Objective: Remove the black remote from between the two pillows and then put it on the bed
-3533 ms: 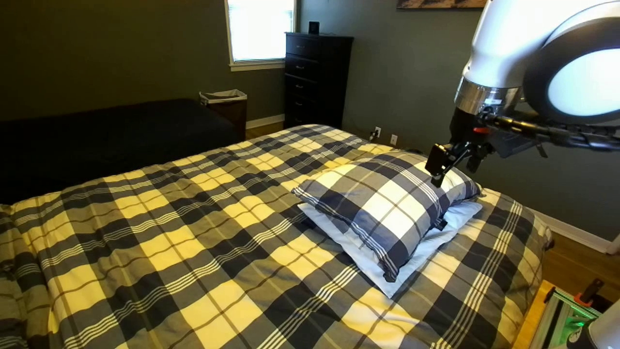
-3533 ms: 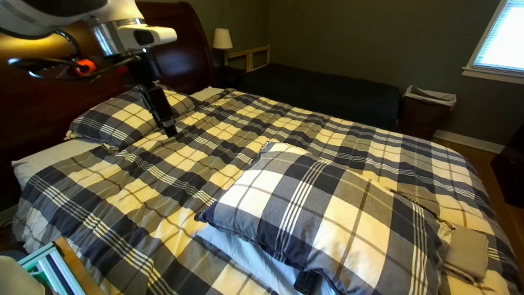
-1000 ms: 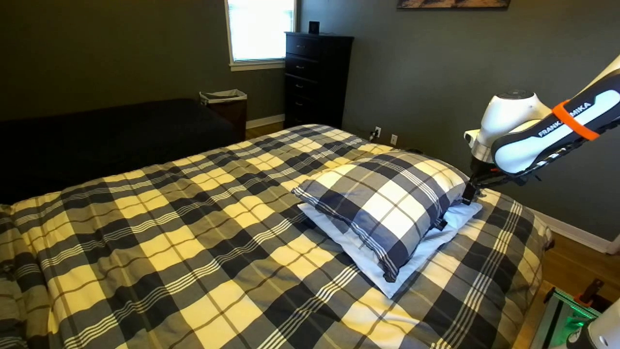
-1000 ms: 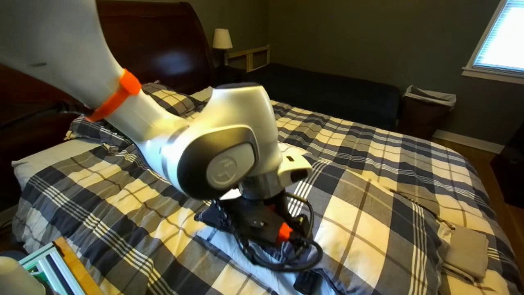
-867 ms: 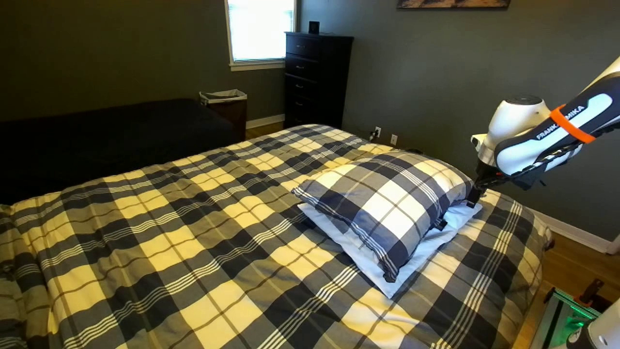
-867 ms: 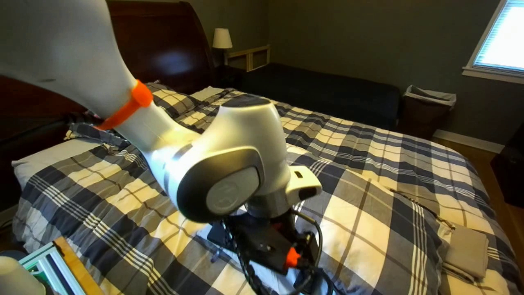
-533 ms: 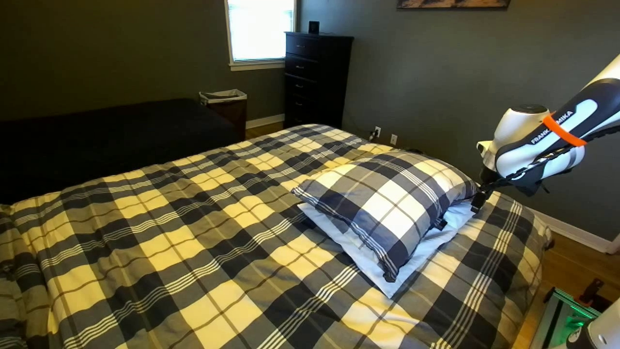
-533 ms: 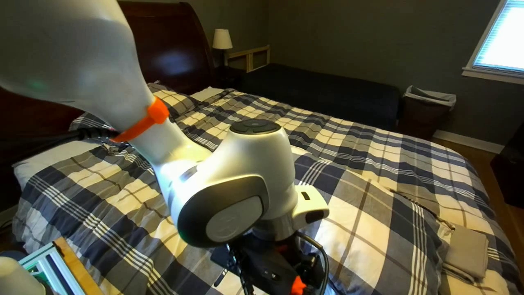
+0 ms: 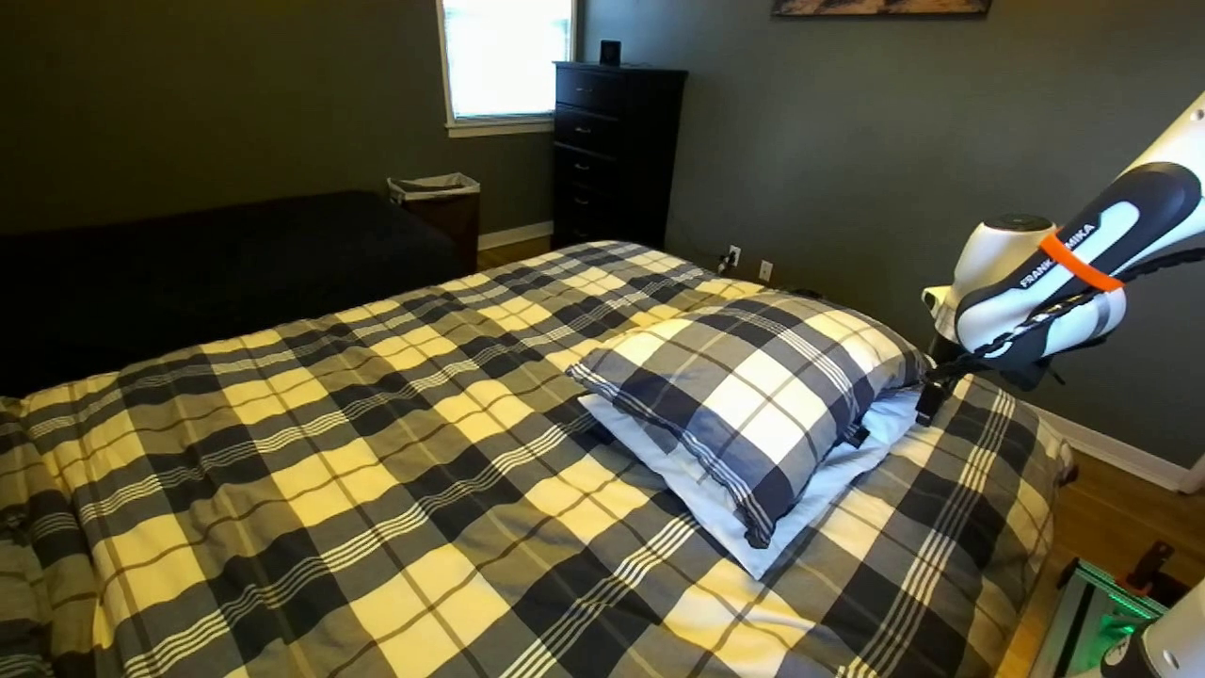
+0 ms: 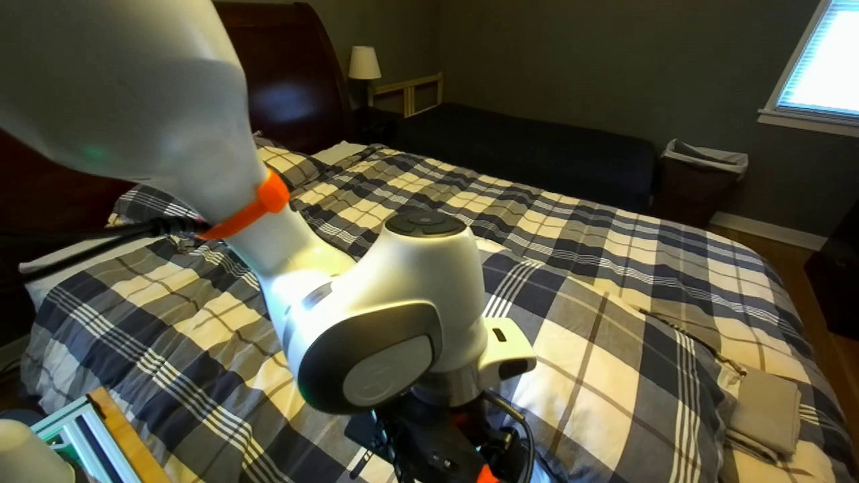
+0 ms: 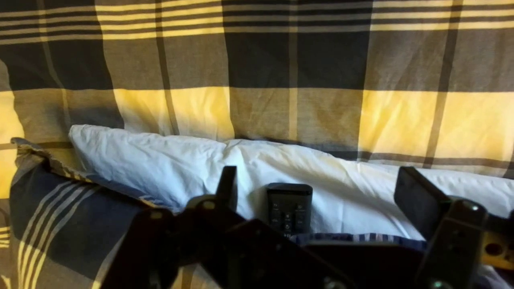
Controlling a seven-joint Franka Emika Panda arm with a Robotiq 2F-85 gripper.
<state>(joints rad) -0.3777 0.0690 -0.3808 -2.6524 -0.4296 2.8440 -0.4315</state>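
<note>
Fingers (image 11: 229, 186) released: parted wide, grasping nothing. In the wrist view the black remote (image 11: 288, 208) lies within the gap of the gripper (image 11: 317, 186) but off centre — clearly nearer the finger at the left of that view. Its long axis runs across the jaws' closing line, so a squeeze would meet the two long sides; orientation judged good as it stands. The free end points away from the upper plaid pillow (image 9: 763, 377); the inner end goes out of sight by that pillow's hem and the gripper's dark linkage. The exposed length is over the lower pale pillow (image 11: 168, 160). Height of the tips above the remote: cannot tell.

In an exterior view a small dark end, taken as the remote (image 9: 857, 435), shows under the hem; a strip of pale pillow separates it from the visible fingertip. The arm (image 10: 429, 288) hides it in an exterior view.

Further out: the pillow pair sits on the bed (image 9: 377, 490) near its foot corner, well apart from the headboard (image 10: 282, 74). The remote's free end faces the bed edge beside the metal-framed stand (image 10: 100, 439).

Judgement: approach stage, remote not yet gripped. The coming move likely calls for a slight sideways shift to centre the gap, then closing, then a straight pull along the long axis toward that stand-side edge — a tip could snag the hem.
</note>
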